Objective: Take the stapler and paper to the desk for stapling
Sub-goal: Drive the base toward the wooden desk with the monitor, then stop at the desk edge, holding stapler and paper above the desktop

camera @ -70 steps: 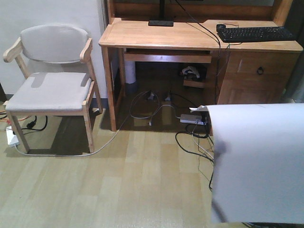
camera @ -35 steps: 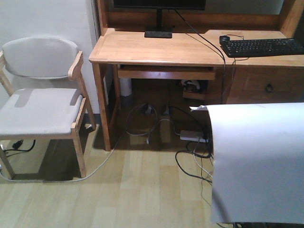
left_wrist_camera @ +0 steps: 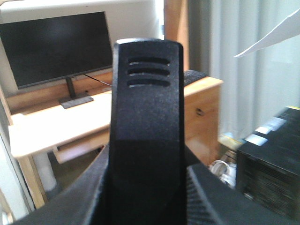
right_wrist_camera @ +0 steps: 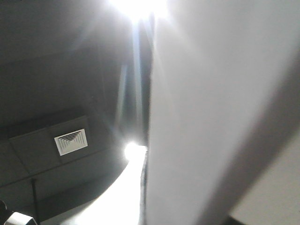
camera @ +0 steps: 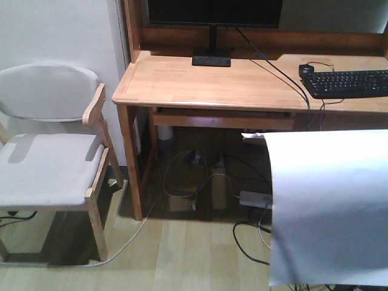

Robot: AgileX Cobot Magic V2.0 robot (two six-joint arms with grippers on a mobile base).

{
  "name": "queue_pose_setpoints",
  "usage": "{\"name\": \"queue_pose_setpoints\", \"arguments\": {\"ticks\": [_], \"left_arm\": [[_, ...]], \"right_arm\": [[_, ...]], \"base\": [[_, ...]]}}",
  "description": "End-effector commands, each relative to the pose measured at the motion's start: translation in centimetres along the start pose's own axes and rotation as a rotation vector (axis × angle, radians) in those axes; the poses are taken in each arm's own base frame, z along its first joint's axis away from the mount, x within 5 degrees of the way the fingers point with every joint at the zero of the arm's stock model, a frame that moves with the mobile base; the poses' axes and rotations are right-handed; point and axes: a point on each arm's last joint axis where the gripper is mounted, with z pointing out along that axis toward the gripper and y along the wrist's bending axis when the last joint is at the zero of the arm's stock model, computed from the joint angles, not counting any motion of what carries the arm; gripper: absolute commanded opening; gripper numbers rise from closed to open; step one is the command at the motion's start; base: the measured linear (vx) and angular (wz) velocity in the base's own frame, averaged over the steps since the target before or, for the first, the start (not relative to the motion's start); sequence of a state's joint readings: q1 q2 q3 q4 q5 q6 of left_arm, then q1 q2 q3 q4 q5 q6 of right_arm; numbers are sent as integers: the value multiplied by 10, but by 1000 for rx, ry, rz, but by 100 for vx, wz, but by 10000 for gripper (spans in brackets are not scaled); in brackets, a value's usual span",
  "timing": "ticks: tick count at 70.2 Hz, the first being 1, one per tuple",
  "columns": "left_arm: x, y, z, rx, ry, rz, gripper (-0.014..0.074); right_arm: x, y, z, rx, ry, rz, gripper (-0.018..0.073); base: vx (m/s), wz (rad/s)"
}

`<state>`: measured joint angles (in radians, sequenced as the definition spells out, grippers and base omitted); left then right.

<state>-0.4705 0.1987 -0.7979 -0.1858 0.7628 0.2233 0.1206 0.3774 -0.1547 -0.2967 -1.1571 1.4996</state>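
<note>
In the left wrist view the black stapler (left_wrist_camera: pixel 146 103) stands upright with three slots near its top, and my left gripper (left_wrist_camera: pixel 146 187) is shut on its lower part. Behind it lies the light wood desk (left_wrist_camera: pixel 56 124), which in the front view spans the upper half of the frame (camera: pixel 200 82). The white paper (camera: pixel 330 206) hangs in the air at lower right, below and in front of the desk edge. Its corner shows at the top right of the left wrist view (left_wrist_camera: pixel 274 35). The paper (right_wrist_camera: pixel 211 103) fills the right half of the right wrist view and hides the right gripper's fingers.
A black monitor (camera: pixel 215 12), keyboard (camera: pixel 348 83) and mouse (camera: pixel 307 69) sit on the desk. A pull-out tray (camera: pixel 221 115) hangs under the top. A grey-cushioned chair (camera: pixel 48 163) stands at its left. Cables and a power strip (camera: pixel 254 198) lie on the floor beneath.
The front view has closed in on the desk, which looks larger and lower in frame. The chair now sits further left in frame. The paper keeps its place at lower right.
</note>
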Motion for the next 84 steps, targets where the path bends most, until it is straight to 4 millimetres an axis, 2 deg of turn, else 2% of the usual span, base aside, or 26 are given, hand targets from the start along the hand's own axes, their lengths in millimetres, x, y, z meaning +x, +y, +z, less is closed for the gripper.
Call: {"name": "queue_pose_setpoints", "arguments": {"ticks": [1,84], "left_arm": [[-18,2,-3,-17,-134,-11,-7],[-18,2,-3,-17,-134,-11,-7]], "right_arm": [[-4,7,6,-56,-16,-11,-6],[-4,7,6,-56,-16,-11,-6]], "base": [[39,-1],[36,-11]]}}
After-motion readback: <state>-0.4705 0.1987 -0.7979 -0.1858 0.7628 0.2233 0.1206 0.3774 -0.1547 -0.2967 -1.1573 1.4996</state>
